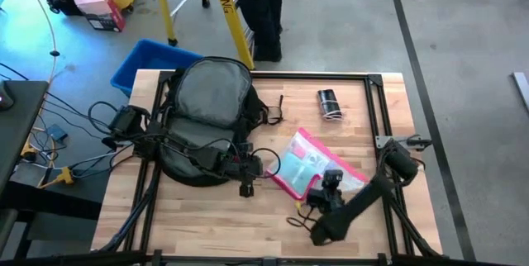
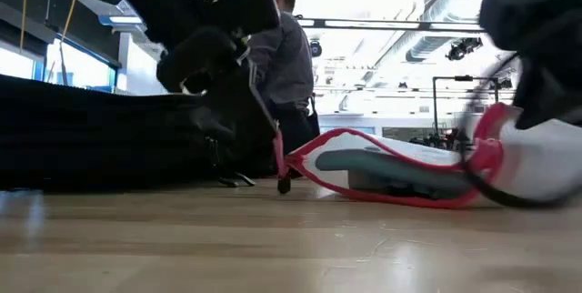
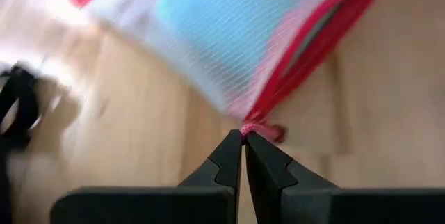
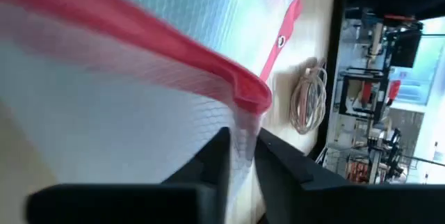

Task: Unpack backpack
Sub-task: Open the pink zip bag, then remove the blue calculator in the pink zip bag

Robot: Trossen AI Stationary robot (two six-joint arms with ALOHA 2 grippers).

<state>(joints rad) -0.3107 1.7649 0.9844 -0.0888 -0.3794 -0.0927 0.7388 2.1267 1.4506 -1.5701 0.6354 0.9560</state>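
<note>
Pincers first: the left gripper (image 3: pixel 243 139) has its two dark fingers pressed together on the small pink tab at the corner of the clear pink-edged pouch (image 1: pixel 307 167), while the right gripper (image 4: pixel 241 156) pinches the mesh wall of that same pouch just under its pink binding, its fingers standing only slightly apart with the fabric between them. Held at two ends like this, the pouch seems to be steadied by one arm so the other can work its corner or zip; I judge it is already out of the bag and is being handled on the bare wood.

Beyond the two arms, the backpack (image 1: pixel 211 113) lies flat on the left half of the table (image 1: pixel 388 241), open with its grey inside up, with the left arm reaching across it. A small dark cylinder with a coiled white cable (image 1: pixel 329 105) sits well apart towards the far edge.

From overhead I can see the whole layout, but the grips are lost under the wrists. The left wrist view alone shows the tab caught at the fingertips. The right wrist view alone shows the mesh pinched, and the cable coil (image 4: pixel 310 96) beyond. At table height the pouch (image 2: pixel 391 170) shows its corner lifted off the wood, and a person (image 2: pixel 282 65) stands behind the table.
</note>
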